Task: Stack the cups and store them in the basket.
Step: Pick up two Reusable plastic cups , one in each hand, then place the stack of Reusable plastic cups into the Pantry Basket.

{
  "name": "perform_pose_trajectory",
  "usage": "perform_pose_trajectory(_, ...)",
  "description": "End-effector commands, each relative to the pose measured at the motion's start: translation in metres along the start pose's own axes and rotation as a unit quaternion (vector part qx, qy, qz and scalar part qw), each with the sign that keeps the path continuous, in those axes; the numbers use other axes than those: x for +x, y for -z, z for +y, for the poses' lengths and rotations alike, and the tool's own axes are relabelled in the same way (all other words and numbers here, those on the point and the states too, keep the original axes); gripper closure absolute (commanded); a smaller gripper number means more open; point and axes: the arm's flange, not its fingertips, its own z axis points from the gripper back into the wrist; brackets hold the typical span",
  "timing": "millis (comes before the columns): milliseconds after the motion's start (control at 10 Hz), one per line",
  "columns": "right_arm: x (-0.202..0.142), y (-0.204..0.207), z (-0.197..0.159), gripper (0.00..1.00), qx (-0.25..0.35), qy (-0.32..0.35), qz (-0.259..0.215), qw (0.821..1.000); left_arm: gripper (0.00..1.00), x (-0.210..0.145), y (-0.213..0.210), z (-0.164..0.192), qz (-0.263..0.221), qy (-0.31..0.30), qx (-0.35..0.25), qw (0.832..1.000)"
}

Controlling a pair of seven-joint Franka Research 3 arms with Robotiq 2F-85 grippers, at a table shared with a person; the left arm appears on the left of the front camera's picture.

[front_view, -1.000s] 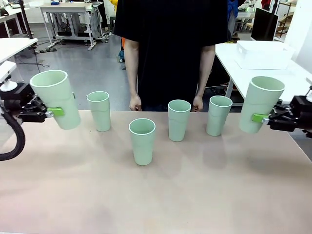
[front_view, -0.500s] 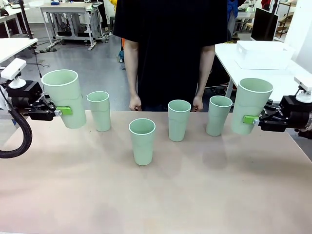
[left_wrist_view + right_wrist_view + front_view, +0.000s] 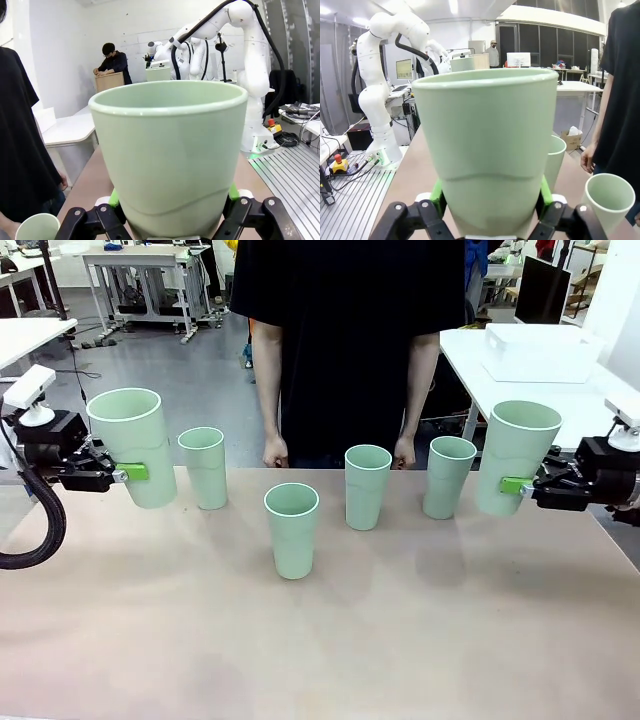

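Grey floor [image 3: 190, 390], white side table [image 3: 600, 400], workbenches [image 3: 150, 257] behind, white walls [image 3: 55, 50].

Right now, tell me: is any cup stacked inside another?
No, four cups stand apart on the table, and the left hand and right hand each hold one more.

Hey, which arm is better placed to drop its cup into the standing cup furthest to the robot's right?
Right, probably. The right gripper holds a raised cup right beside that standing cup, while the left gripper holds another cup at the opposite end.
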Motion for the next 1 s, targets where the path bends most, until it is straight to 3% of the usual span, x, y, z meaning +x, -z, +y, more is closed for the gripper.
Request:
perform_pose_trajectory(0,0.0017,0.0015,-0.0001,0.16,-0.001,-0.004,0.001,1.0,0.15,0.0032,0.0001,0.0011,-0.002,0.003,-0.001,1.0)
perform_pose_trajectory(900,0.0017,0.0015,-0.0001,0.16,-0.001,-0.004,0.001,1.0,0.15,0.0032,0.0001,0.0011,-0.002,0.003,-0.001,1.0)
